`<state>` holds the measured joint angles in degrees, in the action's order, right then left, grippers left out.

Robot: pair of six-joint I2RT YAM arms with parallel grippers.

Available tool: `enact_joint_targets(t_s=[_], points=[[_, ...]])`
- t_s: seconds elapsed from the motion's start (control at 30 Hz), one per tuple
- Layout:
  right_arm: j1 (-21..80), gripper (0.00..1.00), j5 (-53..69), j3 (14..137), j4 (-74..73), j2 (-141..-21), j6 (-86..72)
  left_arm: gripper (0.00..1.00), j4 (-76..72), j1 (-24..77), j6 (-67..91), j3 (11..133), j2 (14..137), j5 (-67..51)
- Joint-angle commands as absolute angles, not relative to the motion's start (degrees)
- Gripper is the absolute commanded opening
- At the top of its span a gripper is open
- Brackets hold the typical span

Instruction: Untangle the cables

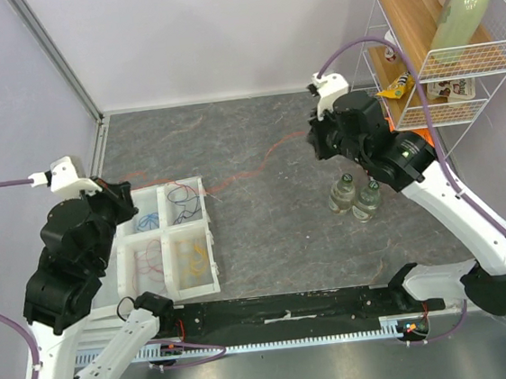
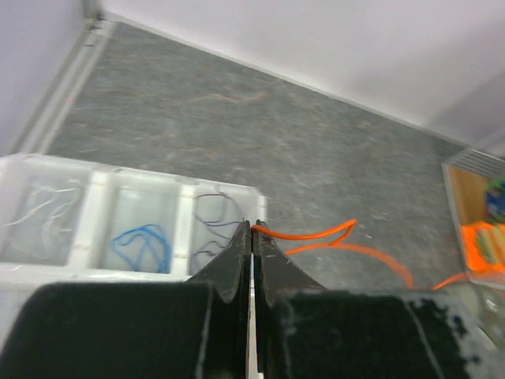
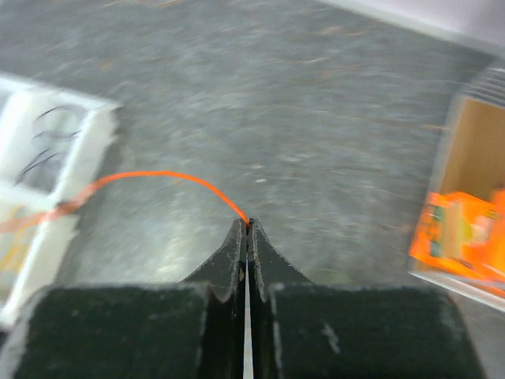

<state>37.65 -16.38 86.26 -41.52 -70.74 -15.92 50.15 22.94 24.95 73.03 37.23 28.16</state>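
orange cable [image 3: 158,173]: strung over the grey table [image 1: 265,215] between the two arms, one end in each gripper. it sags in a shallow arc, with a kink just past the left tips, so it is not taut.
left gripper [image 2: 252,230]: fingers pressed together with no gap showing. they pinch the cable's left end right at the tips, by the far edge of the tray [image 1: 161,229].
right gripper [image 3: 247,227]: fingers also closed tip to tip, with the cable's other end nipped at the very tips.
why held so: judged. a hold at each end lets the arms draw the strand straight and clear of the rest before it goes into a cell.
tray contents: white divided box, near left, one colour per cell. blue loop [image 2: 142,246], dark loop [image 2: 211,221], white loop, red loop, yellow loop [image 1: 195,254].
left arm pose: folded back on itself, wrist raised over the tray's far side, fingers aimed far and right.
right arm pose: stretched from its near-right base toward far-centre, wrist high, fingers angled down at the table, just far of the small bottles [image 1: 355,194].
progress: judged late. only this strand lies outside the tray.
risk: a tip-only pinch may slip if the arms spread further.
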Motion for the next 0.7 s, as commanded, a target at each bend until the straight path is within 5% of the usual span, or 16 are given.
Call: enact_joint_targets(t_s=[0.0,0.33,0.67], points=[[37.97,0.0,12.96,84.55,-35.08,-73.91,-15.72,0.02,41.24,22.76,24.08,72.25,39.28,10.85],[44.21,0.0,29.52,84.03,-29.89,-81.21,-21.8,0.02,28.93,22.68,29.97,65.58,48.33,-28.18],[44.21,0.0,33.22,84.29,-27.78,-80.69,-24.25,0.07,26.37,22.68,28.92,62.4,50.1,-36.3]])
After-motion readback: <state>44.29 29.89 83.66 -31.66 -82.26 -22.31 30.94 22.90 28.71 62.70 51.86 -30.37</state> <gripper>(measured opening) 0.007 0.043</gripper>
